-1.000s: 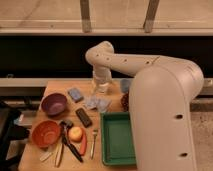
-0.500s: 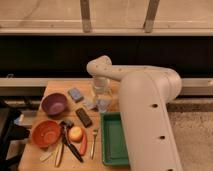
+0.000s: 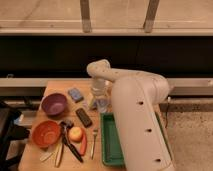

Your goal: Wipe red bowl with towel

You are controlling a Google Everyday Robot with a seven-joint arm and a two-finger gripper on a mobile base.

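My gripper [image 3: 100, 96] hangs at frame centre over the pale towel [image 3: 90, 105]; it is open, though I cannot tell whether it is moving. The red bowl [image 3: 46, 133], glossy inside bare, sits lower left on the surface [image 3: 56, 89], below the purple bowl [image 3: 54, 104].

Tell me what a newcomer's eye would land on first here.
The big white arm fills the right half, bending over the table. Its gripper hangs at the towel, back-centre. Next come the red bowl at front left and the green tray beside the arm.
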